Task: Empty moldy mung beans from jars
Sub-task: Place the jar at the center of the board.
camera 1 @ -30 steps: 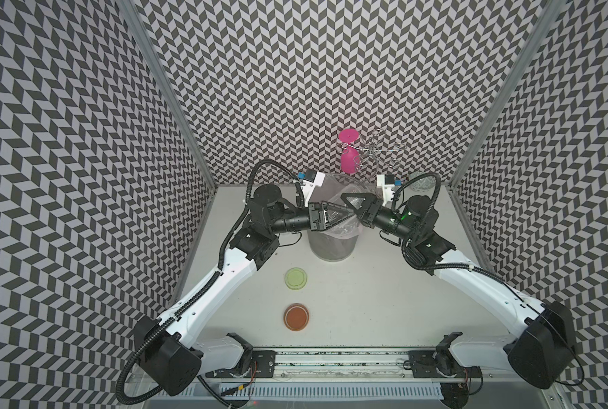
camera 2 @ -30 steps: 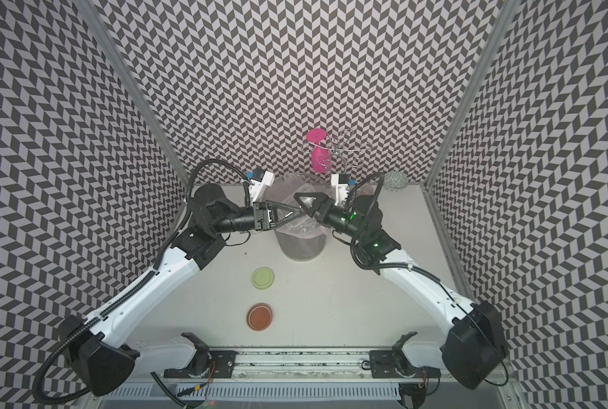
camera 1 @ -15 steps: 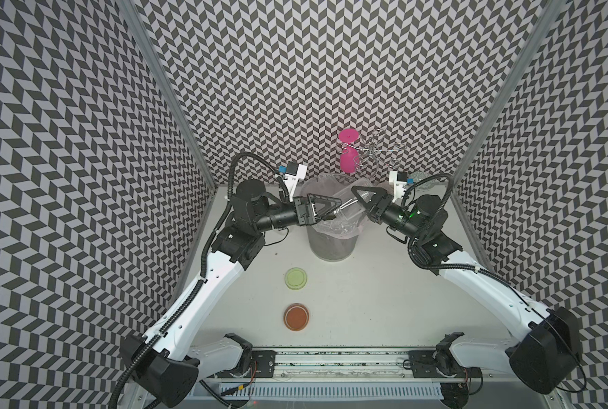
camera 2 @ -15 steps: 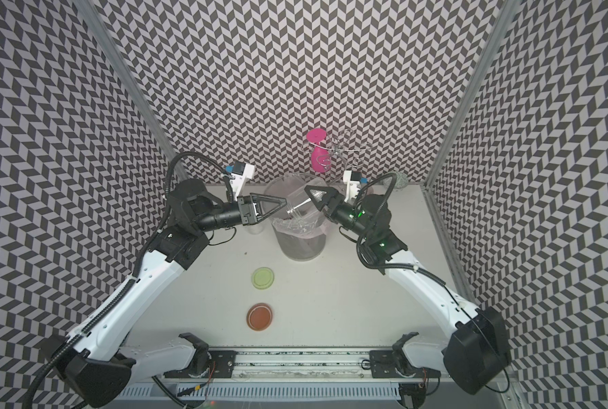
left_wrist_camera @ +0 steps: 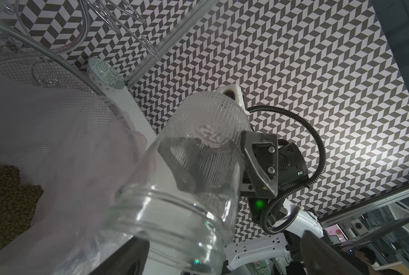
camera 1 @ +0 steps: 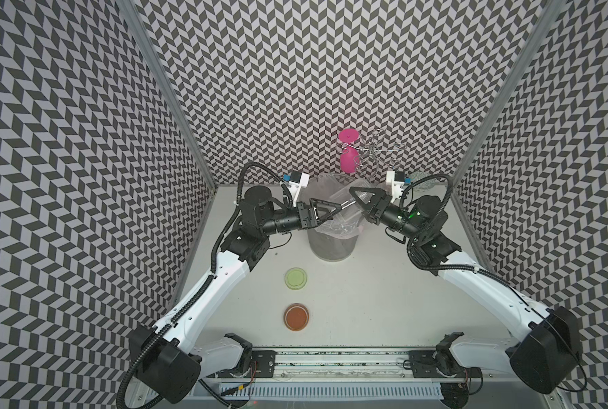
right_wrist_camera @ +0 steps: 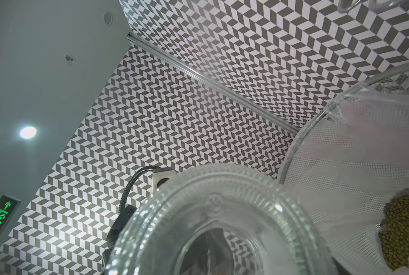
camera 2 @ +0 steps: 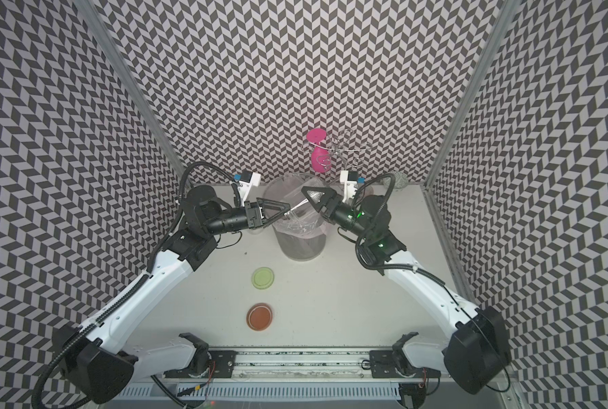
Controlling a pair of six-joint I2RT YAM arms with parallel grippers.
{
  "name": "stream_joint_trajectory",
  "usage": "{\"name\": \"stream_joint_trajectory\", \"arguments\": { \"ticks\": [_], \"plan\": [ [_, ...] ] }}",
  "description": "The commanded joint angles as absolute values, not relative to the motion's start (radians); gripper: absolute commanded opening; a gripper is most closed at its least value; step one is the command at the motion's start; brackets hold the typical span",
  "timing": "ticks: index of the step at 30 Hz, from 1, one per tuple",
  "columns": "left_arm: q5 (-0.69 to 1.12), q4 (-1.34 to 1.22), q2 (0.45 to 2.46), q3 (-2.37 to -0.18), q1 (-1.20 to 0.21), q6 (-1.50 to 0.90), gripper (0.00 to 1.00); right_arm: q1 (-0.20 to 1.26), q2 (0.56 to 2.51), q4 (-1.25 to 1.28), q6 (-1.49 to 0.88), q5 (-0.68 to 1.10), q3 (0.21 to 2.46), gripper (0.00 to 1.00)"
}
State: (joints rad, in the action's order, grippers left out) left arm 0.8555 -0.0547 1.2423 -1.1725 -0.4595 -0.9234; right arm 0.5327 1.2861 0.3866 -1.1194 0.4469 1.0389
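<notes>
1. The right gripper point(camera 1: 361, 198) is clamped on a clear jar point(camera 1: 347, 209), gripping its body near the base. It holds the jar tipped mouth-down over the bin point(camera 1: 331, 248), just above centre in both top views.
2. In the left wrist view the jar point(left_wrist_camera: 186, 190) fills the middle of the frame. It looks like bare glass, with no grains visible inside.
3. The beans point(left_wrist_camera: 5, 197) lie heaped in the bin's liner point(left_wrist_camera: 55, 147), at the lower left of that view. In the right wrist view they are at the lower right point(right_wrist_camera: 403, 228).
4. The left gripper point(camera 1: 336, 209) points at the jar's mouth with its fingers spread wide, and it holds nothing.
5. The green lid point(camera 1: 296, 278) and the orange lid point(camera 1: 296, 316) both lie on the table point(camera 1: 366, 301), below the bin and left of centre.
6. This jar seems to be emptied, and what is left for it is to be set down.
7. With two lids off, a second jar should be present, but I cannot make it out, so I cannot tell whether it is emptied.
</notes>
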Motion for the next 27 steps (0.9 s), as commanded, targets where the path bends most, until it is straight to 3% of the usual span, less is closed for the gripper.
{"name": "stream_joint_trajectory", "arguments": {
  "ticks": [1, 4, 6, 19, 27],
  "plan": [
    [0.879, -0.173, 1.264, -1.216, -0.472, -0.964, 1.0, 0.56, 1.29, 0.526, -1.132, 0.443, 1.077, 0.59],
    [0.891, -0.211, 1.281, -1.226, -0.477, -0.987, 0.98, 0.571, 1.3, 0.53, -1.131, 0.438, 1.081, 0.59],
    [0.897, -0.23, 1.286, -1.221, -0.479, -0.994, 0.91, 0.576, 1.307, 0.532, -1.131, 0.438, 1.085, 0.59],
    [0.861, -0.175, 1.305, -1.242, -0.461, -0.946, 0.02, 0.578, 1.315, 0.591, -1.183, 0.424, 1.04, 0.59],
    [0.836, -0.093, 1.298, -1.275, -0.432, -0.89, 0.0, 0.573, 1.315, 0.598, -1.185, 0.417, 1.027, 0.73]
  ]
}}
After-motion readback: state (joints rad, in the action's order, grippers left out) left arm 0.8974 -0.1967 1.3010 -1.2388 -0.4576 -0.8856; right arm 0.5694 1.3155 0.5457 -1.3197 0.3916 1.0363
